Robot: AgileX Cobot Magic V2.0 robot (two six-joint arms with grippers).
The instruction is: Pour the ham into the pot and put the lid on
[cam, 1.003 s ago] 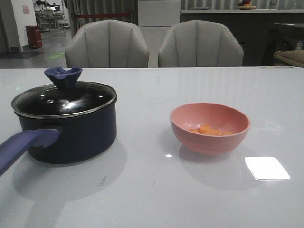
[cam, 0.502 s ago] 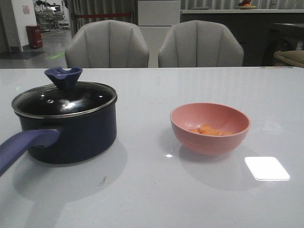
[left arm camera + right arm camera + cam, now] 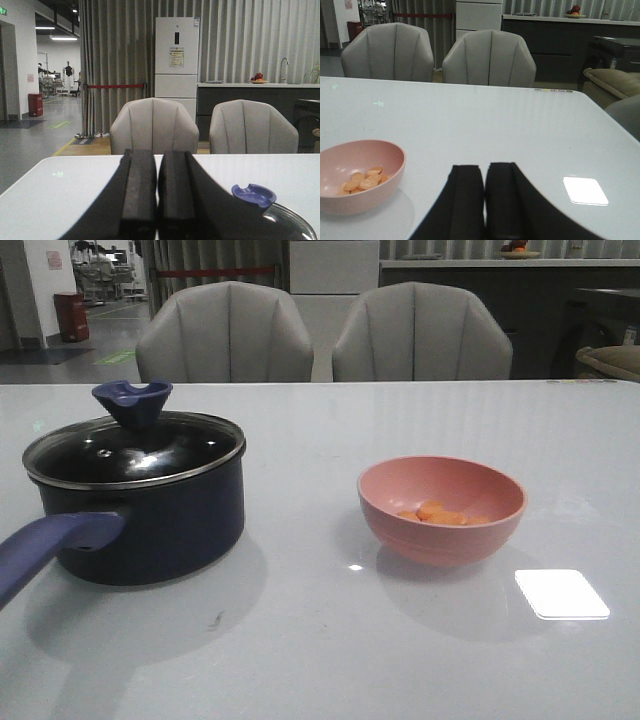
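Note:
The dark pot (image 3: 150, 525) stands on the left of the white table, its blue-purple handle (image 3: 50, 545) pointing to the near left. The glass lid (image 3: 135, 450) with its blue-purple knob (image 3: 132, 400) sits on the pot. The ham (image 3: 440, 513), orange-pink chunks, lies in a pink bowl (image 3: 442, 510) to the right. My left gripper (image 3: 157, 155) is shut and empty, beside the lid knob (image 3: 253, 194). My right gripper (image 3: 484, 167) is partly open and empty, to the right of the bowl (image 3: 357, 175) with the ham (image 3: 362, 181). Neither gripper shows in the front view.
Two grey chairs (image 3: 225, 335) (image 3: 420, 332) stand behind the table's far edge. A bright square light reflection (image 3: 561, 594) lies on the table (image 3: 320, 640) at the near right.
The pot with its lid has shifted very slightly to the left. The bowl and ham have not moved.

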